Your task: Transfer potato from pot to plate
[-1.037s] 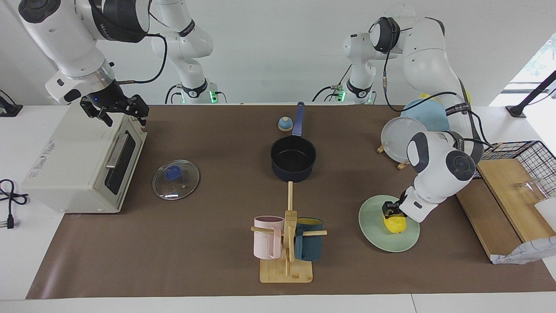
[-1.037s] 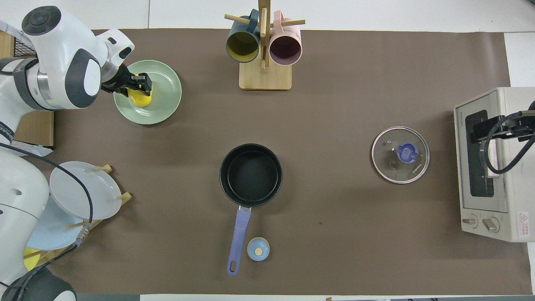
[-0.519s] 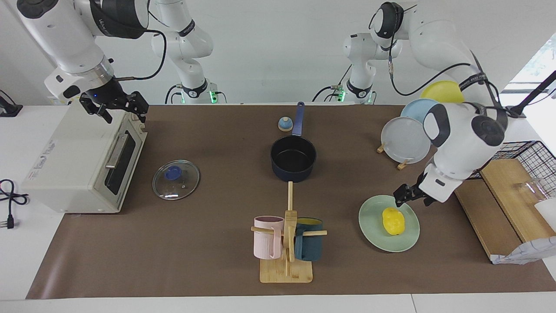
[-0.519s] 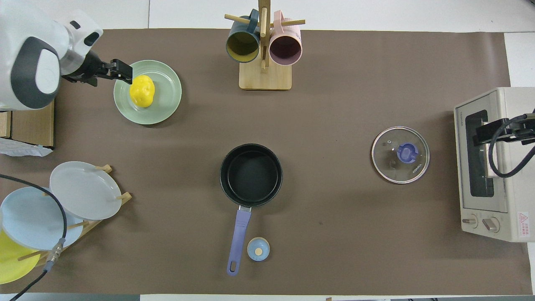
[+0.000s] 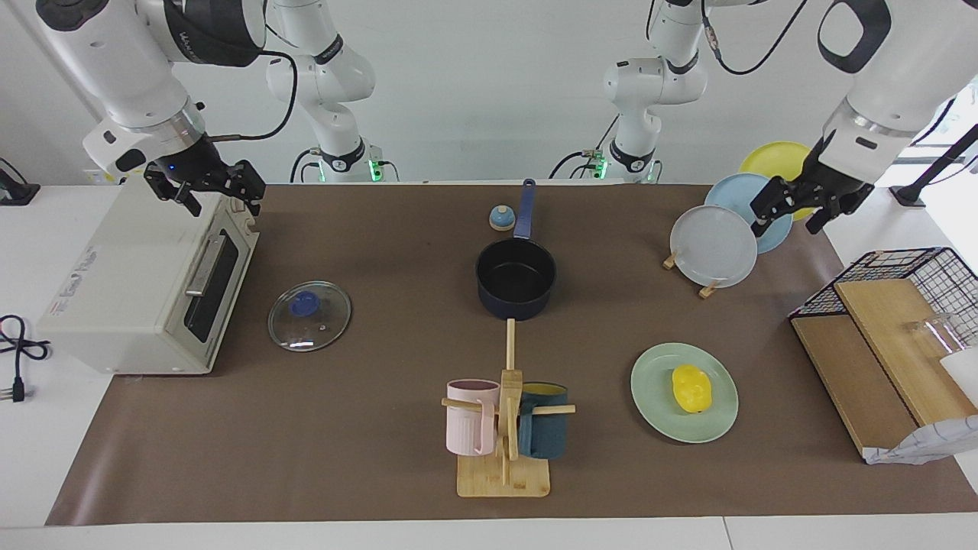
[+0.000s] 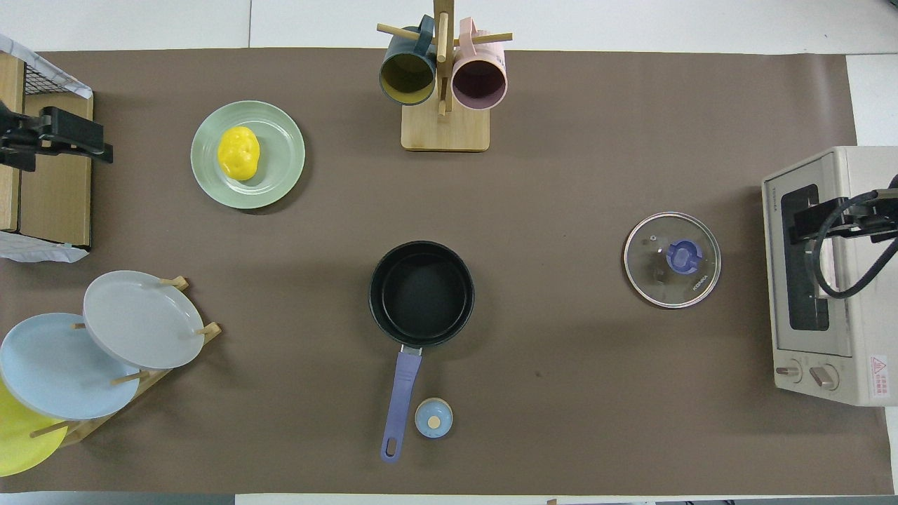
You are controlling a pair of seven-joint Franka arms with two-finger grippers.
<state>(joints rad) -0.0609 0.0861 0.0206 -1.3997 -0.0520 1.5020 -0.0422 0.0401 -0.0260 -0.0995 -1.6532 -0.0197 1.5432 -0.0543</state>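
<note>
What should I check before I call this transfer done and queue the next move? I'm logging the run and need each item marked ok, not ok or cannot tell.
1. potato lies on the plate, inside its rim: ok.
2. pot holds nothing; its black inside is bare: ok.
3. left gripper grips nothing, fingers apart, raised high above the table: ok.
4. Nothing hangs over the plate or potato: ok.
5. right gripper waits over the toaster oven, fingers apart, holding nothing: ok.
6. glass lid lies flat on the mat, apart from the pot: ok.
</note>
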